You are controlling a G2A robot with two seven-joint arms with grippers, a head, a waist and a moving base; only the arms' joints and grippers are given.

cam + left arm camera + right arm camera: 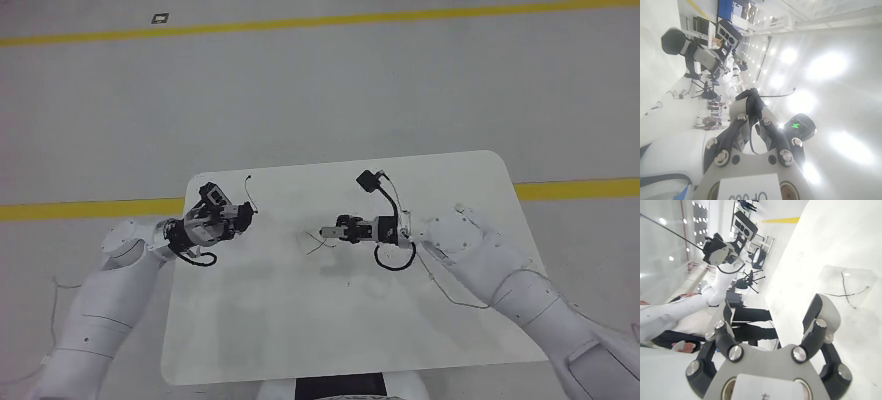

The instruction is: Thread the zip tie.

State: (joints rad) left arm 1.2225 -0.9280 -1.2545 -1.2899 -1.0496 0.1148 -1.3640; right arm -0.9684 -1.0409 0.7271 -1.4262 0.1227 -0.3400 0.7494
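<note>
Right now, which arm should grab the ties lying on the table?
Probably right: the right gripper is open and above those ties; the left gripper is shut on a black zip tie, farther off.

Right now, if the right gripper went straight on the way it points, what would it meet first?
Probably nothing close by: the right gripper points nearly level, well above the table, so it would pass over the loose zip ties.

The white wrist label (pixel 748 186) carries cut-off, unreadable print.
</note>
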